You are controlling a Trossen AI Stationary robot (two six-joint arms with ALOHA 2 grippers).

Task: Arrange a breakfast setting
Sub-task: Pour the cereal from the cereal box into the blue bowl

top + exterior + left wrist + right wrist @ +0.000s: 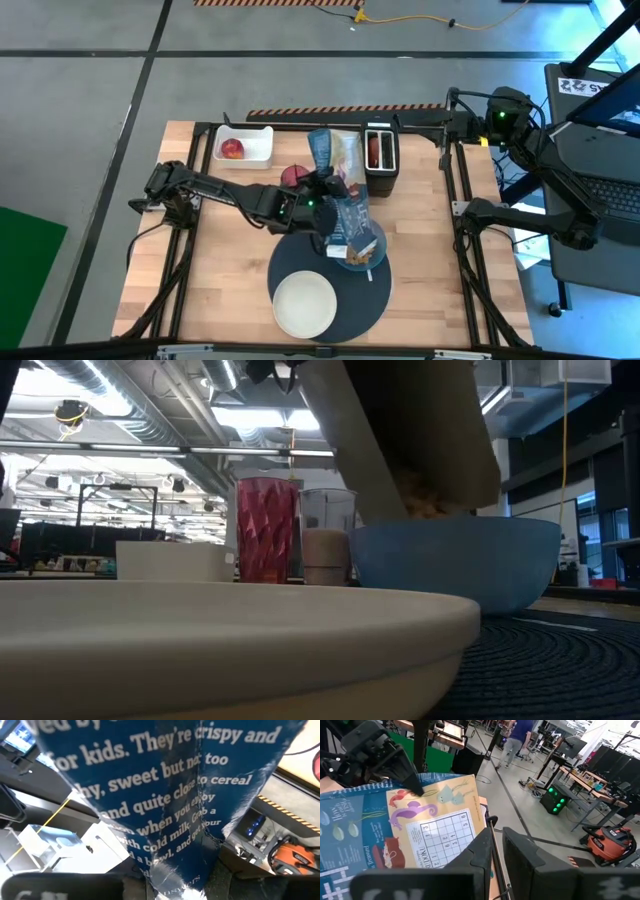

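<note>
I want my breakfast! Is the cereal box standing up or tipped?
Tipped: the left gripper holds the cereal box slanted, mouth over the light-blue bowl.

**Tally on the counter**

One round dark blue-grey woven placemat [365, 300]. One round white plate [305, 303]. One light-blue bowl [362, 255]. One blue printed cereal box [350, 225], tilted over the bowl. One red apple [232, 149] in one white rectangular tray [255, 145]. One black toaster [380, 150]. One red faceted tumbler [267, 530]. One clear glass [327, 535].

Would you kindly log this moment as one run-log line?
left gripper: tilting cereal box over light-blue bowl | white plate: on placemat | right arm: parked at table edge
</note>
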